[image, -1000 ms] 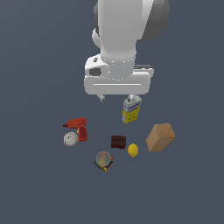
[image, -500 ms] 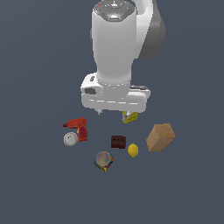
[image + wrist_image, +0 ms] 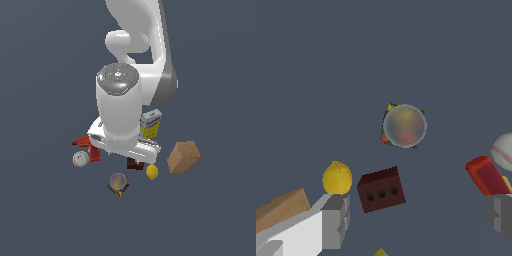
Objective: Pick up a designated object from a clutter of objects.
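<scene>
Pincer (image 3: pixel 418 217) wide open, empty, above dark brown block (image 3: pixel 381 189). Approach step. Target can (image 3: pixel 404 125) alone on table, beyond block, between lemon (image 3: pixel 337 177) and baseball (image 3: pixel 504 151). Next: centre over lid, descend, close.

Silver-lidded can (image 3: pixel 404 125), brown block (image 3: pixel 381 189), lemon (image 3: pixel 337 177) — fingers (image 3: pixel 336 221) apart

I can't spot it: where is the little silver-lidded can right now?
In the exterior view the small silver-lidded can stands nearest the camera, apart from the rest, between the white ball and yellow lemon.
</scene>
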Controlling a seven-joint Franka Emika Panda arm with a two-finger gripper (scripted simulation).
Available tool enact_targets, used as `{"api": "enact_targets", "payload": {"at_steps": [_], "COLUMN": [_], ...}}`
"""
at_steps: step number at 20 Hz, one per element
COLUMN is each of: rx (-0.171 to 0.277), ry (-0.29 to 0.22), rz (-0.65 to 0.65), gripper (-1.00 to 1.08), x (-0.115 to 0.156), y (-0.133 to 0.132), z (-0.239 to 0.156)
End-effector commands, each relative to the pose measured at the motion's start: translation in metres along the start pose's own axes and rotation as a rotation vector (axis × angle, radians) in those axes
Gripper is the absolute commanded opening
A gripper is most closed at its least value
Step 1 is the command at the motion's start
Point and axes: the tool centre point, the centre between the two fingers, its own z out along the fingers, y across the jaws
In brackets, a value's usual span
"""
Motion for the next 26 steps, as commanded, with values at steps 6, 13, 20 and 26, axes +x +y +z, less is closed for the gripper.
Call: {"api": "enact_targets", "payload": {"at_steps": [6, 13, 20, 26], "rx": [-0.005, -0.010, -0.012, -0.012], "ry": [0.000, 0.001, 0.000, 0.001], "rz": [0.139, 0.211, 0.227, 0.228], "gripper": [1.00, 1.00, 1.00, 1.00], "x": [0.032, 0.046, 0.049, 0.048], "y": [0.005, 0.010, 0.011, 0.011], "z": [0.057, 0.089, 0.097, 0.113]}}
